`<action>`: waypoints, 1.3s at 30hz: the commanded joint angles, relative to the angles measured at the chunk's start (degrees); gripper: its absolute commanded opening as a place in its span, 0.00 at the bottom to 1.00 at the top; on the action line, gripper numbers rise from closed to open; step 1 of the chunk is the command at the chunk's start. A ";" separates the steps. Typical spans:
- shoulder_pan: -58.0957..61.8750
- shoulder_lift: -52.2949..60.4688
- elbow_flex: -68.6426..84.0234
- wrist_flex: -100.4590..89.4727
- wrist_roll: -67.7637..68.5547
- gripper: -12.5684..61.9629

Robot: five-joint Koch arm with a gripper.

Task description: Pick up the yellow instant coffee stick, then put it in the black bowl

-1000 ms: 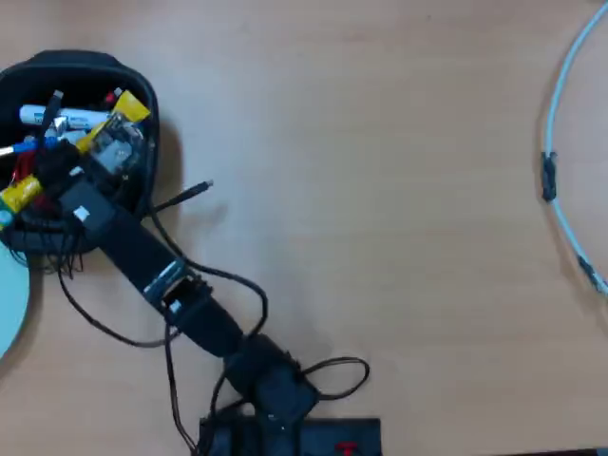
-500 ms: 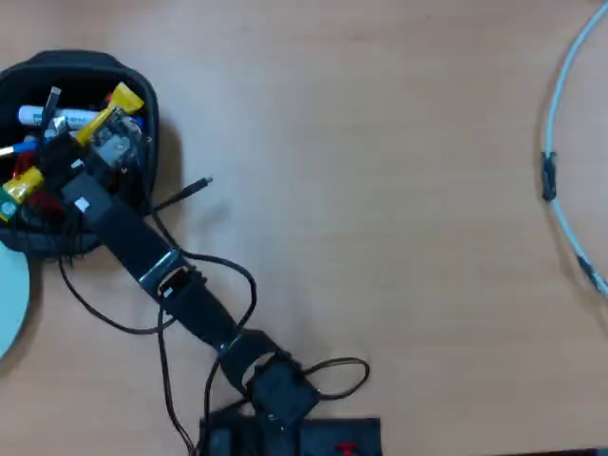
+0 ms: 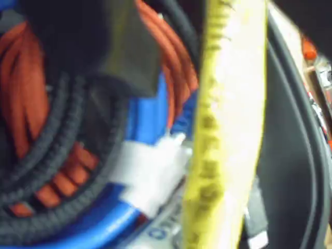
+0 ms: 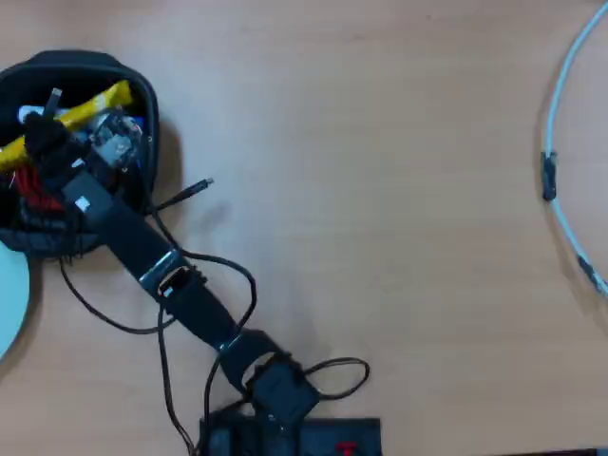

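Table point(image 4: 380, 190): pale wood surface, mostly bare; served as the work area in the overhead view.
Arm point(image 4: 180, 294): black, reached diagonally from the base at the bottom edge up to the left corner, so as to bring the wrist over the bowl; trailed loose black cables.
Black bowl point(image 4: 142, 85): squarish, rounded corners, at upper left; already crowded with coiled orange, blue and black cords, hence little free floor; dark wall seen close in the wrist view point(image 3: 290, 155).
Round plate point(image 4: 8, 299): pale, only an edge visible at left, just below the bowl; not involved.
Yellow instant coffee stick point(image 4: 81, 114): lay slantwise across the bowl's opening, over the clutter, inside the rim; filled the wrist view as a blurred yellow strip point(image 3: 228, 124) right before the camera.
Gripper point(image 4: 52, 142): over the bowl, at the stick's middle; jaws opening, releasing the stick.
Stage: judged as delivery, stick within the bowl's outline.
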 commanded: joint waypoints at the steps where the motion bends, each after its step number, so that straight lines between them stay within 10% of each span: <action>1: 0.53 1.49 -7.56 1.76 0.88 0.78; 39: 12.22 22.85 -6.86 54.14 0.97 0.87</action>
